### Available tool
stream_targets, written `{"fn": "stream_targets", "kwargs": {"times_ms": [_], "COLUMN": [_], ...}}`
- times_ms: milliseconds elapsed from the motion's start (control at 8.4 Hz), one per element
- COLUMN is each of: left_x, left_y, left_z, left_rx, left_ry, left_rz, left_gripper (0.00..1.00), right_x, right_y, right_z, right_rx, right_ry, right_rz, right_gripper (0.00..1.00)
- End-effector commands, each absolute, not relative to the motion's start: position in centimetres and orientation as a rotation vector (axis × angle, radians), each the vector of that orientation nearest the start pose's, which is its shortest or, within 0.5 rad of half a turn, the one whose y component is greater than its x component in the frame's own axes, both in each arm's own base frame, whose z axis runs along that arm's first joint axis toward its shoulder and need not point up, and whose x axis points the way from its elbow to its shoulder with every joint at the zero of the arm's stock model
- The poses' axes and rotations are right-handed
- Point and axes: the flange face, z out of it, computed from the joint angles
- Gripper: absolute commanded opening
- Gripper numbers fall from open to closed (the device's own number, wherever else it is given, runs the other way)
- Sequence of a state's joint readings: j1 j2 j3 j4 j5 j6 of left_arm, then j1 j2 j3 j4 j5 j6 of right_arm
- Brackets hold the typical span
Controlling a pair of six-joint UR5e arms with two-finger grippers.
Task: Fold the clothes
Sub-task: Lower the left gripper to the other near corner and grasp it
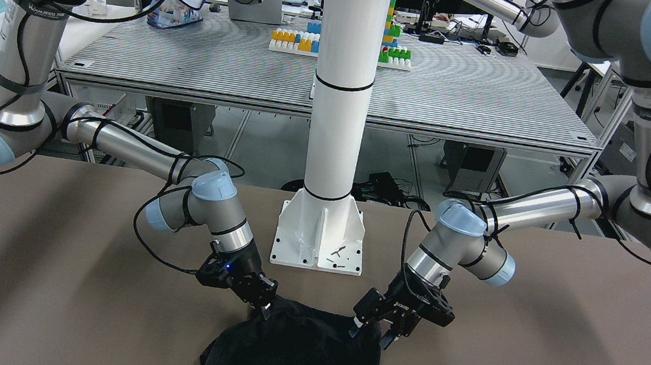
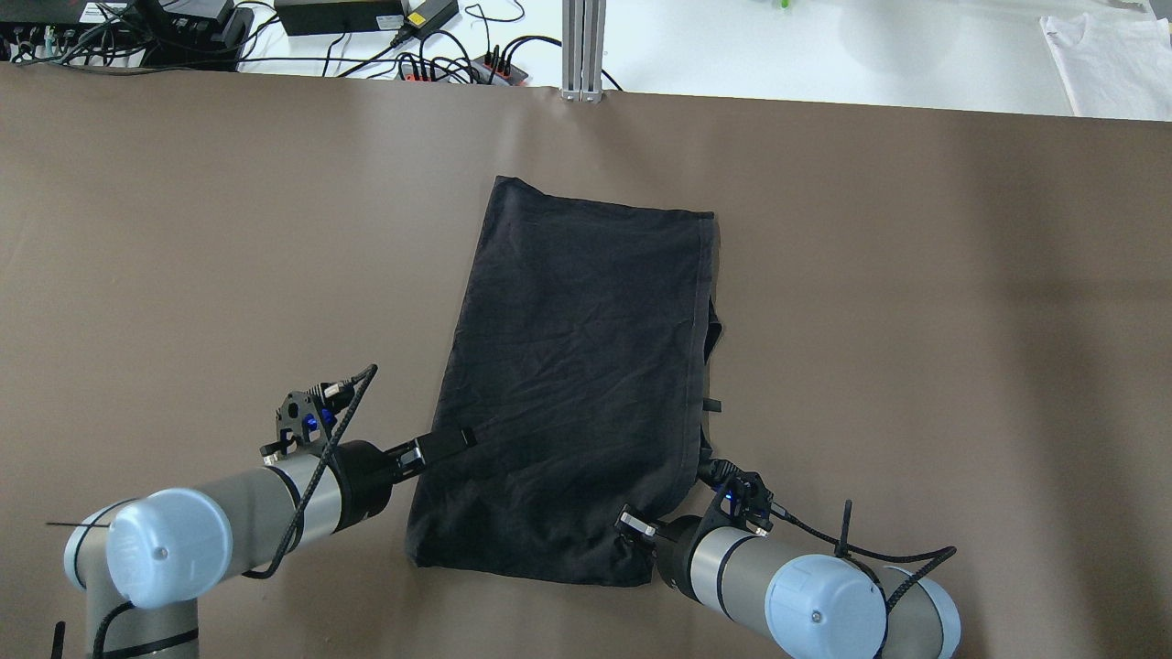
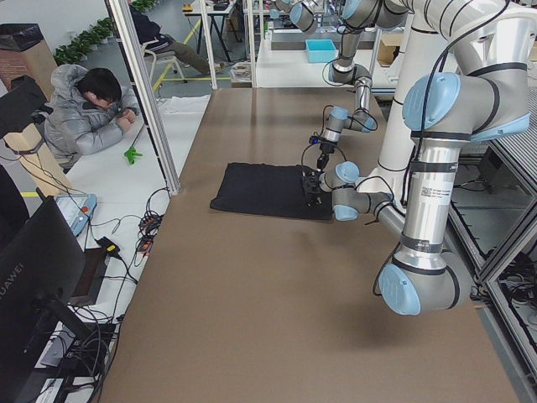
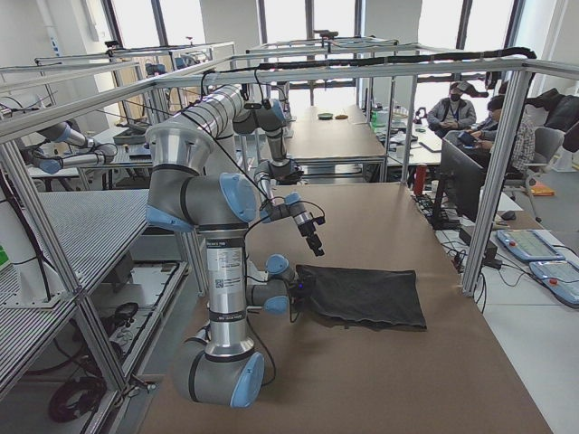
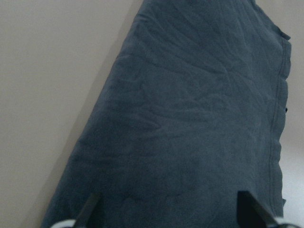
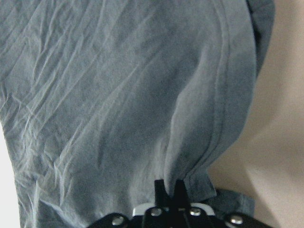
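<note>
The clothes (image 2: 577, 366) are one black garment lying flat on the brown table, also seen in the front view (image 1: 295, 355). My left gripper (image 1: 371, 333) hovers open over the garment's left edge (image 2: 453, 437). In the left wrist view its fingers (image 5: 90, 206) stand wide apart above the clothes (image 5: 190, 118). My right gripper (image 1: 265, 310) is at the near right corner. The right wrist view shows this gripper (image 6: 169, 186) shut on a raised fold of the hem (image 6: 190, 142).
The white pole's base plate (image 1: 320, 236) stands on the table just behind the garment. Cables and power bricks (image 2: 412, 46) lie past the far edge, with a white cloth (image 2: 1108, 55) at the far right. A person (image 3: 84, 109) sits off the table's far side.
</note>
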State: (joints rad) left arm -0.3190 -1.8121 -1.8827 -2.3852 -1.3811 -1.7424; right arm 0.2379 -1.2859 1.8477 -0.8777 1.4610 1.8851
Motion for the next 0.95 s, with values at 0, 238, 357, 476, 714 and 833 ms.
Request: {"fn": "stream_targets", "kwargs": {"times_ms": [0, 238, 357, 476, 714, 833], "left_x": [49.0, 49.4, 49.9, 50.4, 51.4, 51.8], "left_y": [-28.4, -26.7, -25.9, -25.3, -24.3, -24.4], "left_z": [31.0, 32.7, 33.0, 33.3, 33.9, 34.5], "left_rx": [0.238, 0.229, 0.219, 0.217, 0.227, 0.228], "left_ry": [1.338, 1.309, 1.303, 1.298, 1.283, 1.271], "left_rz": [-0.541, -0.521, -0.507, -0.499, -0.495, -0.494], "left_gripper": [1.0, 1.0, 1.0, 1.0, 1.0, 1.0], "right_x": [-52.3, -52.2, -52.3, -52.2, -52.0, -52.0], "right_y": [-27.6, -27.6, -27.6, -27.7, -28.0, -28.0], "right_z": [29.3, 29.1, 29.3, 29.2, 29.3, 29.1], "right_rx": [0.074, 0.073, 0.073, 0.076, 0.083, 0.086], "right_ry": [-1.281, -1.285, -1.282, -1.284, -1.282, -1.285], "right_rz": [0.518, 0.516, 0.516, 0.518, 0.518, 0.514], "right_gripper": [0.0, 0.0, 0.0, 0.0, 0.0, 0.0]}}
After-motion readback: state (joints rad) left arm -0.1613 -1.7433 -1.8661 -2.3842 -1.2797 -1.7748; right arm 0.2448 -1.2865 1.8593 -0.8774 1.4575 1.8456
